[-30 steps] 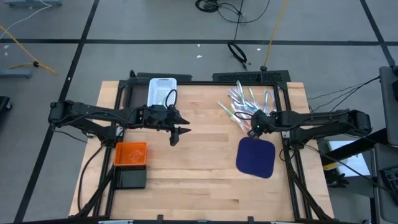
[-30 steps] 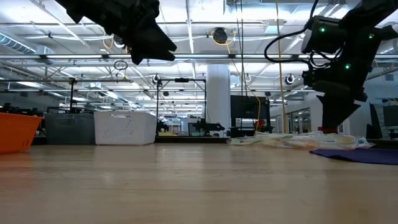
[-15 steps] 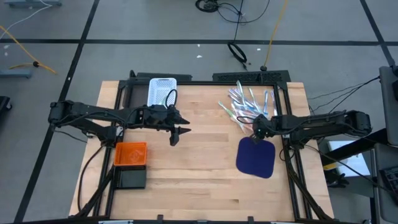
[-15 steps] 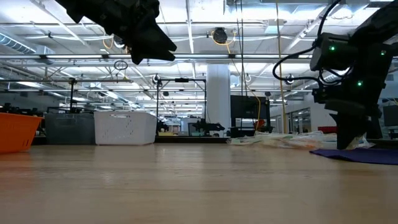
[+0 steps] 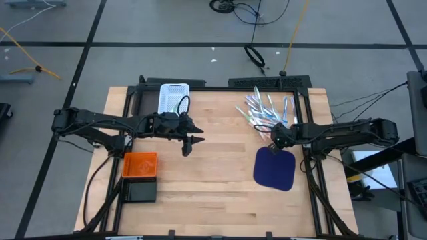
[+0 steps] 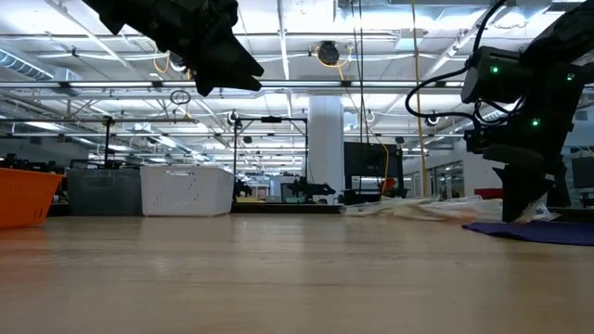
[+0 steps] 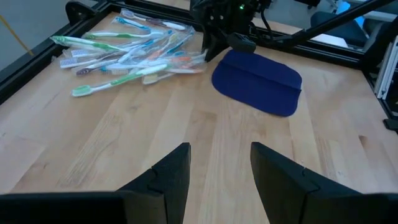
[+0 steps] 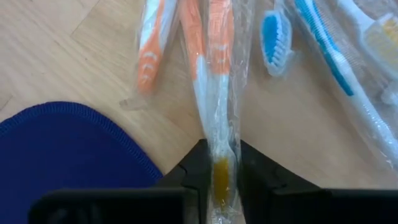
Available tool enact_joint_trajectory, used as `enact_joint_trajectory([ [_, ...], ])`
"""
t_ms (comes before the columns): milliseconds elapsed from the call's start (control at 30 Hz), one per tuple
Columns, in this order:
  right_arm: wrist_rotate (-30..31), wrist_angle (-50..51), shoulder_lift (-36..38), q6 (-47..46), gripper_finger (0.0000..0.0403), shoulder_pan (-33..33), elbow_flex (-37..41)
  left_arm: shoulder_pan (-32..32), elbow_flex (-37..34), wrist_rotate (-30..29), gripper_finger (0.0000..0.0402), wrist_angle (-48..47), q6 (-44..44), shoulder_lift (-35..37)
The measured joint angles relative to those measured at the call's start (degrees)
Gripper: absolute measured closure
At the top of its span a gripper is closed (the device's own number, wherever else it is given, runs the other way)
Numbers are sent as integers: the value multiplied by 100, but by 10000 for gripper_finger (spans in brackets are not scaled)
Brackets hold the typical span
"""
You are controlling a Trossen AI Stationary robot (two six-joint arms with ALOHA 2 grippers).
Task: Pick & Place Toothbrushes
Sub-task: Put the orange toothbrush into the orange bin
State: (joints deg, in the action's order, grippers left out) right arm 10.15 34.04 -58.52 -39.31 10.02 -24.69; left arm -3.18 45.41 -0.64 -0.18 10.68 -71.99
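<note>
High view: both arms reach in over the wooden desk (image 5: 213,167), left arm from the left, right arm from the right.
Right pincer (image 5: 272,140): down at the near edge of the toothbrush pile, right by the top edge of the dark blue cloth (image 5: 275,168).
Right pincer grip: fingers (image 8: 194,165) pressed in on a wrapped orange toothbrush (image 8: 214,99), its bristle end sitting between them. Clamped on it!
Toothbrushes (image 5: 263,110): a loose fan at the far right of the desk, most in clear wrappers; green, white, blue and orange show in the left wrist view (image 7: 127,56).
Left pincer (image 5: 187,146): hovering above the middle-left of the desk, high in the low view (image 6: 223,65), well apart from the pile.
Left pincer fingers: (image 7: 168,177) standing apart, bare wood showing between them, nothing held.
White basket (image 5: 173,97): at the far edge of the desk, behind the left arm.
Orange bin (image 5: 140,165): near the left edge, a black bin (image 5: 141,191) just beside it on the near side.
</note>
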Motion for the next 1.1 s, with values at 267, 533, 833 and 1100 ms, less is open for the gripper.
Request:
enact_joint_trajectory([
  [267, -107, 2, 2, -11, 354, 0, -7, 0, 0, 0, 231, 1, 0, 0],
  [533, -295, 247, 2, 41, 359, 7, -205, 2, 0, -105, 231, 0, 2, 0],
  [833, -135, 674, 3, 283, 359, 7, -971, 0, 0, -245, 231, -1, 2, 0],
  [1100, -106, 741, 4, 466, 359, 2, -1471, 0, 0, -245, 231, 0, 44, -2],
])
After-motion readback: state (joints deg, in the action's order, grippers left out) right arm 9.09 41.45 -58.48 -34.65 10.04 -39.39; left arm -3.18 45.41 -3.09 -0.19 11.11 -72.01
